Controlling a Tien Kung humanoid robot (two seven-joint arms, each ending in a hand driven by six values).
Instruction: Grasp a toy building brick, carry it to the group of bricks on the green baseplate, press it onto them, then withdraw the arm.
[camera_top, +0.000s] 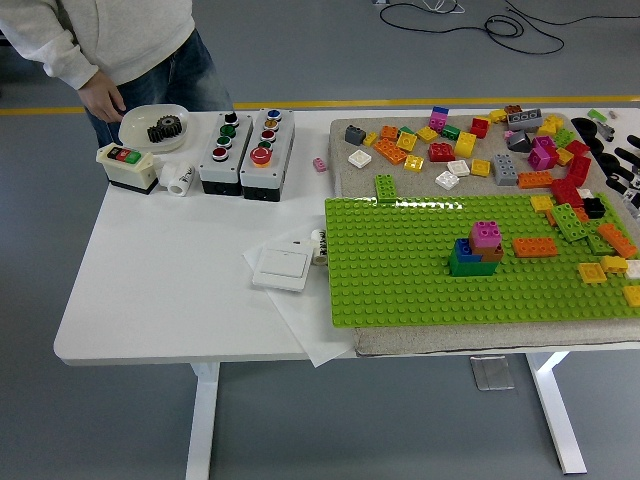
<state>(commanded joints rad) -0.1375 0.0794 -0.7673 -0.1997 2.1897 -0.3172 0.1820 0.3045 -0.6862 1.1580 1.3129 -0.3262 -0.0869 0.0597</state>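
Observation:
The green baseplate (400, 270) lies on a grey mat at the table's right half. On it stands a small group of bricks (475, 250): a green one at the bottom, blue and orange above, a pink one on top. A lone orange brick (534, 247) sits just right of the group. Several loose bricks (450, 145) are scattered on the mat behind the plate and along its right side. My right hand (618, 160) is out of sight, spread and holding nothing. My left arm is out of sight.
A person stands at the far left corner, one hand (102, 100) hanging beside a white bowl (152, 124) with a black gear. Two grey button boxes (245, 150), a small switch box (127, 166) and a white wall switch (280, 268) on paper occupy the left half.

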